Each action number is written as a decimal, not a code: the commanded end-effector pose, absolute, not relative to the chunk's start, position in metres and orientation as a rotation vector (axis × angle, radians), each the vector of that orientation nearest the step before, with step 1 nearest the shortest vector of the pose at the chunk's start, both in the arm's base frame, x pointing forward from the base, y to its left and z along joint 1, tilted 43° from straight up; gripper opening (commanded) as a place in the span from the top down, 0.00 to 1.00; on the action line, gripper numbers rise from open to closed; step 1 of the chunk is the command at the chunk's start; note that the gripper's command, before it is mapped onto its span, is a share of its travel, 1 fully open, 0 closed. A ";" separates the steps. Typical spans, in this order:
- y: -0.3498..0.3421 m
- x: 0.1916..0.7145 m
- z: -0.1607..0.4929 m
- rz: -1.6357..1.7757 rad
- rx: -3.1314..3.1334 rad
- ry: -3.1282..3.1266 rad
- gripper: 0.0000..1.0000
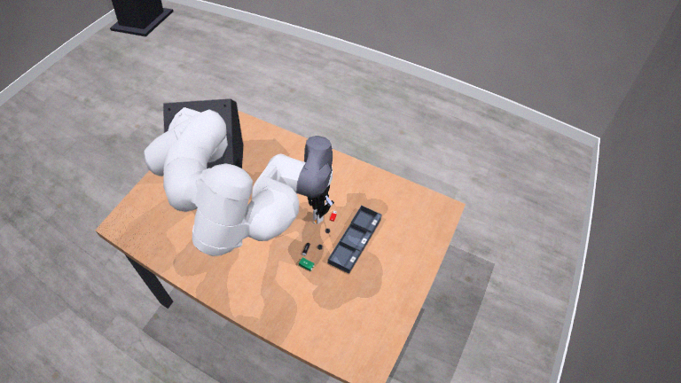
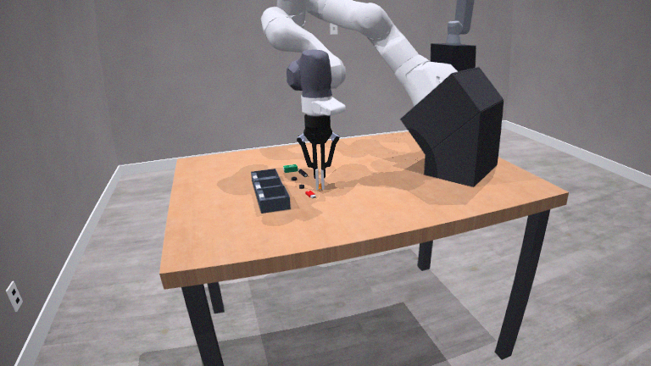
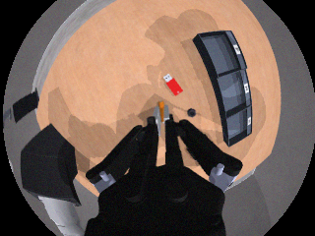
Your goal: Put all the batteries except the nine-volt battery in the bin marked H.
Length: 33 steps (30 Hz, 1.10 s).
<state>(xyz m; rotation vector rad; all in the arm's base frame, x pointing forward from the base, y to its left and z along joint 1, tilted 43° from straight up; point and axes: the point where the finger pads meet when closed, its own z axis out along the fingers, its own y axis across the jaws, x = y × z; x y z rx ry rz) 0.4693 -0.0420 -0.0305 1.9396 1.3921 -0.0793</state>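
Hand (image 2: 319, 185) stands on the table (image 2: 431, 218), near the bins (image 2: 269, 191).

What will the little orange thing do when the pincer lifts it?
The orange battery looks thin and round, so it may roll if nudged. It seems stiff and probably light. The pincer pinches it narrowly, so it might slip.

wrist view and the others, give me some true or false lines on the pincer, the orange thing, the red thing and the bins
1. The pincer is closed on a thin orange item at the table. True.
2. The red item lies inside a bin. False: it lies on the table, apart from the bins.
3. The three bins stand joined in a row. True.
4. The green item is between the fingers. False: it lies on the table, away from the pincer.
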 end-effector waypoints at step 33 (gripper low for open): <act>-0.035 0.466 -0.021 -0.075 1.939 1.387 0.97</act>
